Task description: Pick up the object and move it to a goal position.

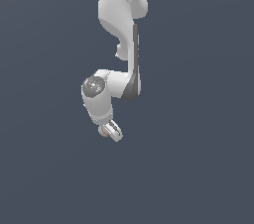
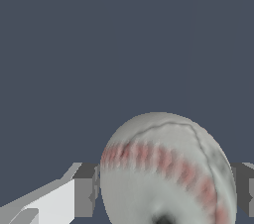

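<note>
The object (image 2: 163, 168) is an off-white ball with reddish stitch lines, and it fills much of the wrist view between two grey fingertips (image 2: 85, 191). Both pads press against its sides, so my gripper (image 2: 166, 193) is shut on it. In the exterior view the white arm hangs down from above, and my gripper (image 1: 110, 131) sits at its lower end. There the object (image 1: 104, 130) shows only as a small pale, pinkish spot between the fingers, mostly hidden by them.
A plain dark blue-grey surface (image 1: 198, 168) lies all around the arm in both views. No other objects or edges show.
</note>
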